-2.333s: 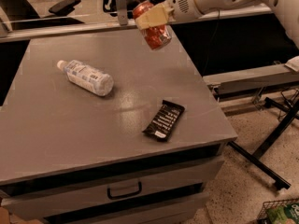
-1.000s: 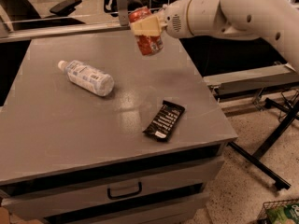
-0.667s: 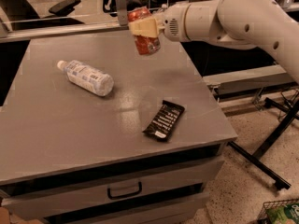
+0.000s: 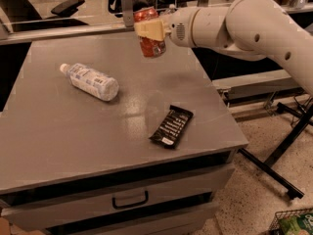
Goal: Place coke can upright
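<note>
The gripper [image 4: 150,29] is clamped around the coke can [image 4: 152,47], which sits between its fingers with its long axis near vertical. The table [image 4: 73,131] lies below the gripper, apart from the can's base.

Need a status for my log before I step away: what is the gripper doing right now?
Gripper: shut on the coke can, holding it roughly upright in the air over the far part of the table.

Smooth white rounded arm [image 4: 264,23], dark screw dots; cream gripper [image 4: 150,31] above table [image 4: 73,131].
</note>
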Controlling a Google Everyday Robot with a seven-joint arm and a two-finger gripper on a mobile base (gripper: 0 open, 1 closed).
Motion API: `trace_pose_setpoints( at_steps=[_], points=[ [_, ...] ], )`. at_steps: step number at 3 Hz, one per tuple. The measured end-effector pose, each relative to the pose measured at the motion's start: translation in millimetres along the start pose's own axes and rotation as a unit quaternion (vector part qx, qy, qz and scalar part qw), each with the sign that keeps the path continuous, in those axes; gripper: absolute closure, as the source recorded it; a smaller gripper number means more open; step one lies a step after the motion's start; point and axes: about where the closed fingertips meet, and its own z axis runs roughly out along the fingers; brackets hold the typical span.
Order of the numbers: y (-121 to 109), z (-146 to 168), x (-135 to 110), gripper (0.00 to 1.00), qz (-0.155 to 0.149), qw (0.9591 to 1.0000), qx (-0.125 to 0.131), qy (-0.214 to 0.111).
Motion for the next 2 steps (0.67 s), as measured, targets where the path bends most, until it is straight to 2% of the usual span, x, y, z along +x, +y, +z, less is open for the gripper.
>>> trace_pose_setpoints(
  at_steps=[2],
  points=[
    [2.8, 7.6, -9.9, 1.0, -0.049, 0.9982, -0.01, -0.031]
  ],
)
